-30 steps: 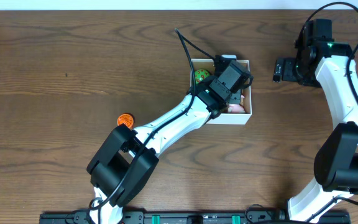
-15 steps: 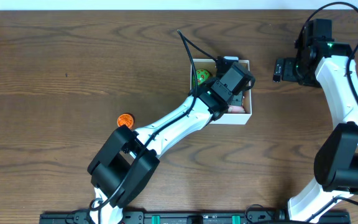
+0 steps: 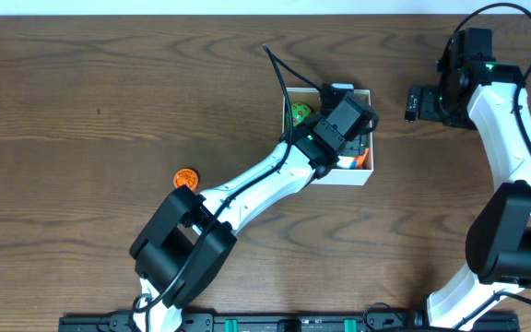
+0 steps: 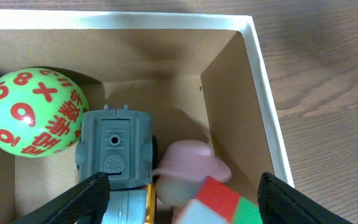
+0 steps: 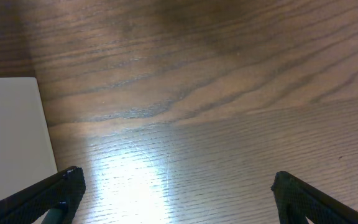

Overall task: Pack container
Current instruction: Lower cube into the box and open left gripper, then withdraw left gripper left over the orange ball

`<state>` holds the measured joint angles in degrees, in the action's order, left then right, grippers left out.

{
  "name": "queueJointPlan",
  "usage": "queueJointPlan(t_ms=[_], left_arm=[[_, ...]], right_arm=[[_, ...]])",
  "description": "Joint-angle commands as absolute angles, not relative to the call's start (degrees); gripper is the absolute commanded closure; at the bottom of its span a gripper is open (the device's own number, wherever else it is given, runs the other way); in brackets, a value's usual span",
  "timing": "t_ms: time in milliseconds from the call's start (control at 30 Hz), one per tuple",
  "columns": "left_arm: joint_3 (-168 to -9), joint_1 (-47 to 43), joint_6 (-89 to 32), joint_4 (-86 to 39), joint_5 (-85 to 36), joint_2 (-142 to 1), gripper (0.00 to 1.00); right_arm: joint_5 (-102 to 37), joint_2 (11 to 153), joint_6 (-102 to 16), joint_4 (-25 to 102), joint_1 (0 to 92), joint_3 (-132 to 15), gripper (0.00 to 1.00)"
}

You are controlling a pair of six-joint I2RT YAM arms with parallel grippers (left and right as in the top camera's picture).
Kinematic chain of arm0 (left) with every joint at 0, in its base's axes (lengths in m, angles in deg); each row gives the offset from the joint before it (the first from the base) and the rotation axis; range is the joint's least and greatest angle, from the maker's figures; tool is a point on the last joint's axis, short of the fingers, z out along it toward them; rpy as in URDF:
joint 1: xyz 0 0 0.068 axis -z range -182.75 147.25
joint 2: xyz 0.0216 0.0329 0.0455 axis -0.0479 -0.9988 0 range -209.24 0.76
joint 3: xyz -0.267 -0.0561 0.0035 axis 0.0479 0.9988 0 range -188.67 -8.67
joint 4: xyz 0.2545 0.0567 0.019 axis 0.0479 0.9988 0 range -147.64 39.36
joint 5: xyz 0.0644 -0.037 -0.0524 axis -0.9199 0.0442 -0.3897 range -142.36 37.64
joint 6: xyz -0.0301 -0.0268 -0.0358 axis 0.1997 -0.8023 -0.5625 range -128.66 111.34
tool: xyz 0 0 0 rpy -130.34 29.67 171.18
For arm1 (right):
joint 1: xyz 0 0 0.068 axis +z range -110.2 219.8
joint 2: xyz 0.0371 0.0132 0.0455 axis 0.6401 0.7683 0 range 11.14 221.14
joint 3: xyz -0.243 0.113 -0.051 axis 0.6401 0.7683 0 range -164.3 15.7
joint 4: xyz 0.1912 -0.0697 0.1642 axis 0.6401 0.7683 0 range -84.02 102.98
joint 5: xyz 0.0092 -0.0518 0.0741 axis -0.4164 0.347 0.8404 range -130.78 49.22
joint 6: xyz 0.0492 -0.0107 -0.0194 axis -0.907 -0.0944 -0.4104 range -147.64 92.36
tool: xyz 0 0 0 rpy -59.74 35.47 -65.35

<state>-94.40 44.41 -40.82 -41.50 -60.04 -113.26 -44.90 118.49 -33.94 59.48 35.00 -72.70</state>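
- The container [image 3: 344, 177] sits on the counter [image 3: 81, 74]. It is an open box with thin white walls, brown inside.
- It looks light, and I think it would slide if something bumped it. The thin walls would likely bend if squeezed hard.
- A good place to hold it is the top edge of one wall, near a corner, where card is stiffest. The toys inside make it a bit heavier, so it should be lifted flat.
- Inside the container are a green ball [image 4: 33, 112] with red numbers and a grey toy car [image 4: 114, 152] right beside it. A pink toy [image 4: 188, 165] lies next to the car, by the container's right wall.
- The left hand [image 4: 184, 186] hangs over the container with its fingers [image 4: 95, 193] far apart.
- A red, green and white block [image 4: 219, 199] shows between those fingers, next to the pink toy. The fingers do not squeeze it and seem not to touch it.
- The right hand [image 3: 417, 103] is just right of the container, above bare counter. Its fingers are wide apart too, and it holds nothing.
- A small orange disc [image 3: 185, 178] lies on the counter, well apart from the container on its left. I think it is not packed yet.
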Motion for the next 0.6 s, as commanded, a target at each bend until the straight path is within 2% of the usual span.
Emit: queueJointPlan(t_ms=[0, 100, 567], left_arm=[[-94.8, 44.5, -40.9, -41.5, -60.3, -113.4, 0.22], [-94.8, 44.5, -40.4, -42.2, -60.4, -113.4, 0.15], [-94.8, 42.4, -32.8, -44.0, -60.6, -111.5, 0.14]], right_arm=[[-45.3, 117.6, -33.3, 59.5, 35.3, -72.6, 0.01], [-45.3, 117.6, -33.3, 59.5, 35.3, -72.6, 0.01], [-45.3, 117.6, -33.3, 59.5, 35.3, -72.6, 0.01]])
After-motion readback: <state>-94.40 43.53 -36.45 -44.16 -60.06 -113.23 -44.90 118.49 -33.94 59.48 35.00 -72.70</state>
